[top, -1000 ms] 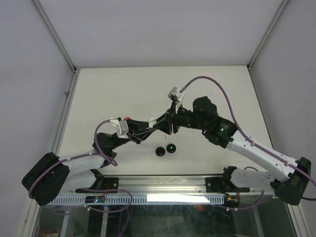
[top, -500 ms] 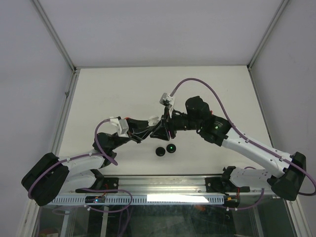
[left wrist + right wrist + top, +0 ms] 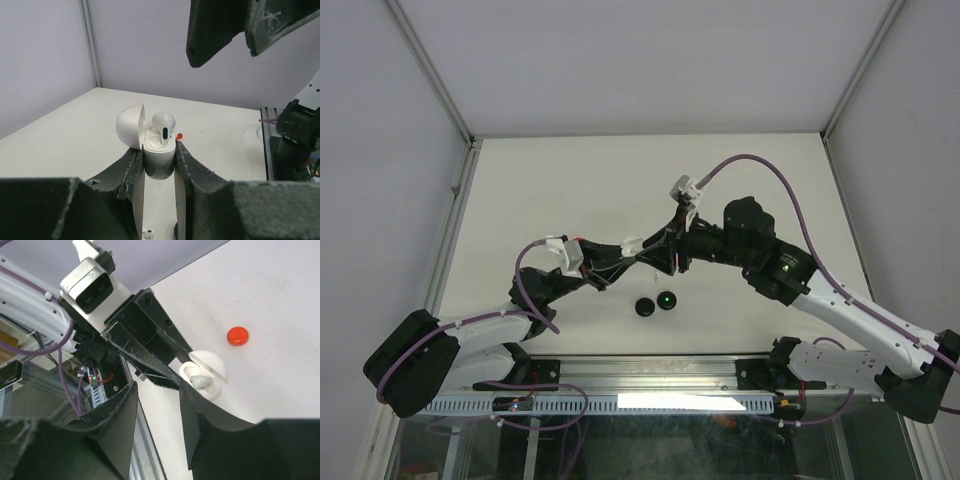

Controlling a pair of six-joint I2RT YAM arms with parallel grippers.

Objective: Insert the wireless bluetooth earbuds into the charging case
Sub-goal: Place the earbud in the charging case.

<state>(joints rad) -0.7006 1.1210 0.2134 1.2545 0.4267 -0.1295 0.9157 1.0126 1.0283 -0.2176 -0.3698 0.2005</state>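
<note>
Case (image 3: 159, 165) in left pincer (image 3: 159, 150), red disc (image 3: 237, 335) beside, 2 black discs (image 3: 644, 307) near

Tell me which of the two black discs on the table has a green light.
The right-hand black disc: a green dot glows on its top. The left-hand black disc beside it is plain dark.

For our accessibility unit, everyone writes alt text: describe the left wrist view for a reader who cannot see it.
The left gripper clamps a white charging case, lid open, with a white earbud sitting in it. A small red object lies on the table just behind. The right gripper hangs overhead, its fingers dark.
</note>
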